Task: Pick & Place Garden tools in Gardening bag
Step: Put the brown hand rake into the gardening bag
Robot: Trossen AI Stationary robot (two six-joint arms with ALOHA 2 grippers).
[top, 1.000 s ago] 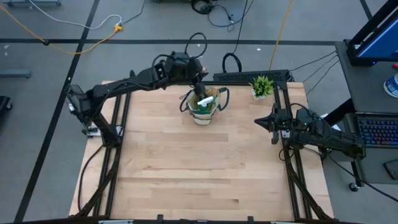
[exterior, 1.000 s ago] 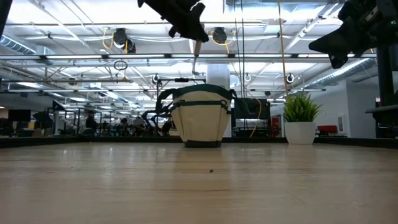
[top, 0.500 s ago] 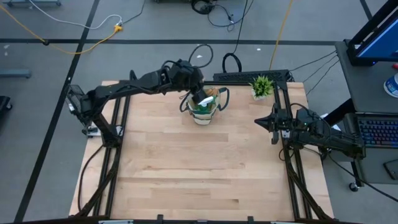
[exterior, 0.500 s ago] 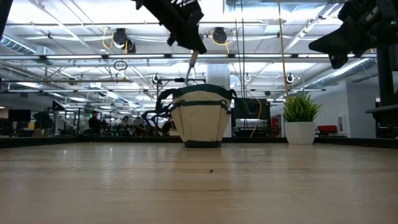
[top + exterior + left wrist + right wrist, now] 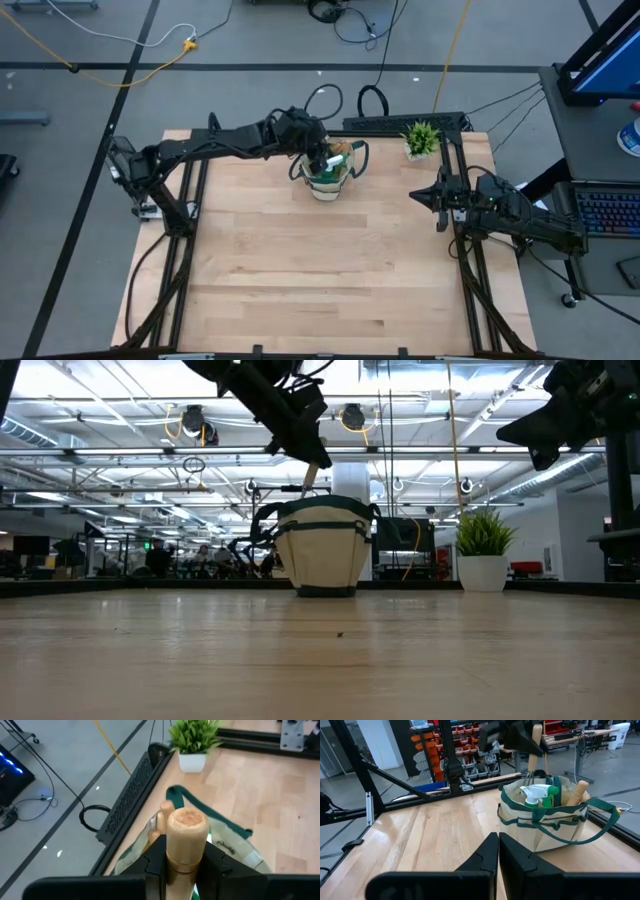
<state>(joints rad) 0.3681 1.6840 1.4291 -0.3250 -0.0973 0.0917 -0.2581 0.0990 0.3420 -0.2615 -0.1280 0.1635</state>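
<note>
The beige gardening bag [image 5: 328, 172] with dark green trim stands on its base at the table's far middle [image 5: 322, 545]. A green spray bottle [image 5: 540, 795] and a wooden handle [image 5: 577, 792] stick out of its mouth. My left gripper [image 5: 312, 460] hangs just above the bag, shut on a wooden-handled garden tool [image 5: 535, 742]. The tool's metal end [image 5: 534, 770] reaches down into the bag's mouth. My right gripper [image 5: 497, 845] waits shut at the table's right edge [image 5: 430, 195]. My left gripper pinches the tool's wooden handle [image 5: 186, 851] between its two fingers, a little below the handle's rounded free end [image 5: 187, 820]. The fingers slant down from the table's left side. The tool hangs nearly upright, metal end down in the bag's mouth.
A small potted plant [image 5: 421, 138] stands at the far right corner, right of the bag. A dark rail [image 5: 400, 123] runs along the far edge. The wide wooden tabletop [image 5: 320, 270] lies in front of the bag.
My left gripper has gone down toward the bag and tipped further downward, still shut on the tool. The tool's lower end has sunk from above the bag into its mouth.
</note>
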